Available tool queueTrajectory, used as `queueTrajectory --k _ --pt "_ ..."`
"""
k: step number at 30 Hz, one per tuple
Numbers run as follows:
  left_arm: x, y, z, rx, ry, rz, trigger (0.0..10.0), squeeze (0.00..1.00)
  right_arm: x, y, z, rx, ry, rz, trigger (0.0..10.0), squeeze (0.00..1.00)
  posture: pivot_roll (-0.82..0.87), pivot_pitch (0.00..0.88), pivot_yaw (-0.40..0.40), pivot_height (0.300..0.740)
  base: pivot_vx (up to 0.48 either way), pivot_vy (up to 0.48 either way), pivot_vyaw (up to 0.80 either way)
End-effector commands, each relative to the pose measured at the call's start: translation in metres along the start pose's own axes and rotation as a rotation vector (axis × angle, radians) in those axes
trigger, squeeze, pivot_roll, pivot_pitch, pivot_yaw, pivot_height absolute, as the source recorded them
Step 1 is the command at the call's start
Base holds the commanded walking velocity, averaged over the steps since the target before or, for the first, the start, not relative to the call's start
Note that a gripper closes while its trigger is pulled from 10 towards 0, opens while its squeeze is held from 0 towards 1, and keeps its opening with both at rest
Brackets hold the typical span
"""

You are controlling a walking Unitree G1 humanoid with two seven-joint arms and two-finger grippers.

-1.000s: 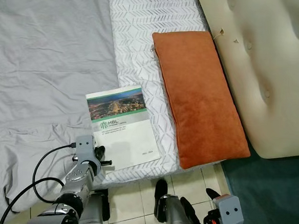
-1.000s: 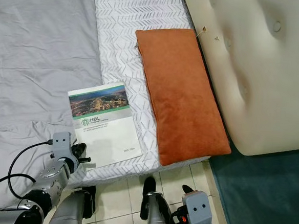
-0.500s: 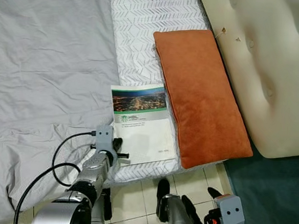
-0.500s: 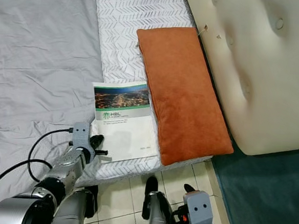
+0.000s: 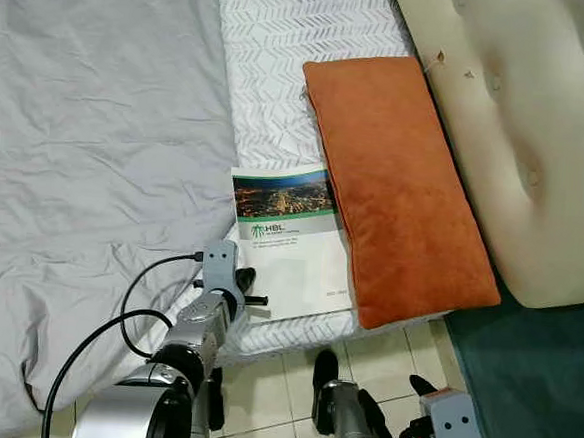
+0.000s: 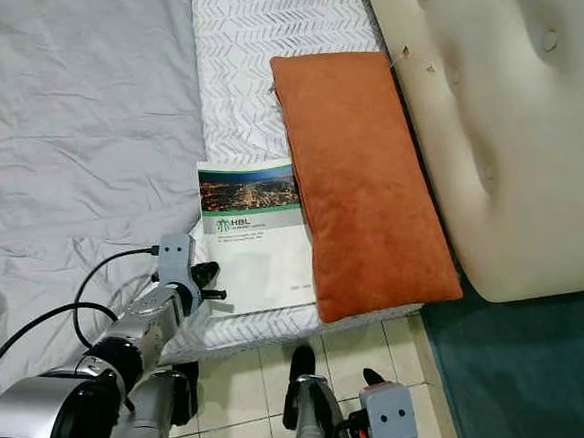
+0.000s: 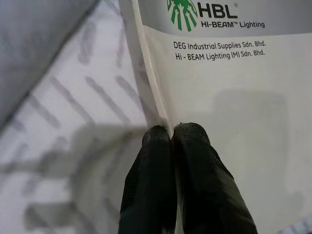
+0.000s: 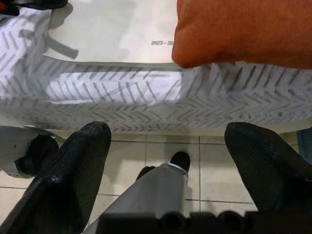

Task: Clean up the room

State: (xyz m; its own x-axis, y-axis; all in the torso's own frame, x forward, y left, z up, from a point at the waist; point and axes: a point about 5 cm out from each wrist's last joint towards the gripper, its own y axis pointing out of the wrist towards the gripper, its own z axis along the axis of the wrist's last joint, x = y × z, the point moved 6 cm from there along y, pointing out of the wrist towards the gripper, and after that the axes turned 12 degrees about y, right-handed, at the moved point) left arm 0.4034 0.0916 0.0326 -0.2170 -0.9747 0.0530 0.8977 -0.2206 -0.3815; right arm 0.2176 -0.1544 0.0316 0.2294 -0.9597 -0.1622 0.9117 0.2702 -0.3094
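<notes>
I see a glossy flat booklet (image 5: 290,247) on the chevron sheet (image 5: 285,38), touching the velvety orange pillow (image 5: 399,186); my left gripper (image 7: 172,130) pinches its near-left edge; right gripper (image 8: 165,146) gapes wide

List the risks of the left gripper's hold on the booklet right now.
1. The left gripper pinches only the booklet at its thin edge, jaws shut; the cover may tear or slip free.
2. The booklet's far edge sits against, maybe under, the orange pillow; pulling could drag the pillow towards the mattress edge.
</notes>
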Motion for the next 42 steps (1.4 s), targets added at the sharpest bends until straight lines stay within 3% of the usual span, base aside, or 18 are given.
queueTrajectory --k 1,8,14,15,16,18,19,20,21,22,23,27,35,36,39,40,41,42 --pt "0.015 -0.003 -0.024 -0.074 -0.027 -0.031 0.0 0.00 0.002 -0.009 -0.014 -0.047 0.011 -0.016 10.0 0.00 -0.28 0.518 -0.036 0.740 0.000 0.000 0.00" --pt "0.031 -0.003 -0.031 -0.100 -0.042 -0.052 0.0 0.00 0.001 -0.007 -0.013 -0.045 0.009 -0.015 10.0 0.00 -0.29 0.516 -0.041 0.740 0.000 0.000 0.00" --pt "0.024 -0.003 -0.030 -0.108 0.071 -0.035 0.0 0.00 0.000 -0.006 -0.013 -0.042 0.011 -0.012 10.0 0.00 -0.29 0.513 -0.041 0.740 0.000 0.000 0.00" --pt "0.010 -0.003 -0.028 -0.105 0.135 0.005 9.6 0.00 -0.001 -0.005 -0.013 -0.041 0.012 -0.012 10.0 0.00 -0.29 0.509 -0.039 0.740 0.000 0.000 0.00" --pt "0.003 -0.004 -0.027 -0.102 0.147 0.020 8.9 0.00 -0.001 -0.005 -0.013 -0.040 0.013 -0.012 10.0 0.00 -0.29 0.509 -0.039 0.740 0.000 0.000 0.00" --pt "-0.003 -0.004 -0.026 -0.100 0.174 0.034 8.9 0.00 0.000 -0.004 -0.013 -0.040 0.013 -0.012 10.0 0.00 -0.28 0.509 -0.038 0.740 0.000 0.000 0.00" --pt "-0.010 -0.005 -0.025 -0.097 0.188 0.050 4.5 0.64 0.000 -0.004 -0.013 -0.039 0.013 -0.012 10.0 0.00 -0.27 0.510 -0.039 0.740 0.000 0.000 0.00" --pt "-0.010 -0.005 -0.025 -0.097 0.188 0.050 4.5 0.64 0.000 -0.004 -0.013 -0.039 0.013 -0.012 10.0 0.00 -0.27 0.510 -0.039 0.740 0.000 0.000 0.00" --pt "-0.021 -0.006 -0.023 -0.092 0.204 0.081 0.2 1.00 0.001 -0.003 -0.013 -0.040 0.012 -0.010 10.0 0.00 -0.27 0.511 -0.043 0.740 0.000 0.000 0.00" --pt "-0.022 -0.006 -0.022 -0.090 0.202 0.082 7.3 1.00 0.001 -0.003 -0.013 -0.042 0.011 -0.008 10.0 0.00 -0.26 0.511 -0.044 0.740 0.000 0.000 0.00" --pt "-0.022 -0.006 -0.021 -0.086 0.194 0.083 10.0 1.00 0.001 -0.003 -0.013 -0.043 0.010 -0.006 10.0 0.00 -0.26 0.512 -0.044 0.740 0.000 0.000 0.00" --pt "-0.013 -0.005 -0.021 -0.073 0.139 0.064 10.0 1.00 0.000 0.000 -0.014 -0.046 0.007 0.005 10.0 0.00 -0.26 0.509 -0.050 0.740 0.000 0.000 0.00" --pt "0.015 -0.006 -0.037 -0.098 -0.064 0.013 10.0 1.00 0.002 0.004 -0.011 -0.046 -0.006 0.021 10.0 0.00 -0.25 0.501 -0.065 0.740 0.000 0.000 0.00" --pt "0.015 -0.006 -0.037 -0.098 -0.064 0.013 10.0 1.00 0.002 0.004 -0.011 -0.046 -0.006 0.021 10.0 0.00 -0.25 0.501 -0.065 0.740 0.000 0.000 0.00" --pt "0.012 -0.005 -0.029 -0.066 0.122 0.028 10.0 1.00 0.000 0.006 -0.011 -0.045 -0.006 0.026 10.0 0.00 -0.25 0.503 -0.065 0.740 0.000 0.000 0.00" --pt "0.008 -0.005 -0.026 -0.050 0.217 0.046 10.0 0.00 -0.001 0.006 -0.011 -0.045 -0.006 0.027 10.0 0.00 -0.25 0.504 -0.062 0.740 0.000 0.000 0.00" --pt "0.002 -0.005 -0.020 -0.021 0.302 0.075 10.0 0.00 -0.002 0.005 -0.011 -0.044 -0.005 0.028 10.0 0.00 -0.25 0.504 -0.062 0.740 0.000 0.000 0.00" --pt "0.002 -0.005 -0.020 -0.021 0.302 0.075 10.0 0.00 -0.002 0.005 -0.011 -0.044 -0.005 0.028 10.0 0.00 -0.25 0.504 -0.062 0.740 0.000 0.000 0.00"
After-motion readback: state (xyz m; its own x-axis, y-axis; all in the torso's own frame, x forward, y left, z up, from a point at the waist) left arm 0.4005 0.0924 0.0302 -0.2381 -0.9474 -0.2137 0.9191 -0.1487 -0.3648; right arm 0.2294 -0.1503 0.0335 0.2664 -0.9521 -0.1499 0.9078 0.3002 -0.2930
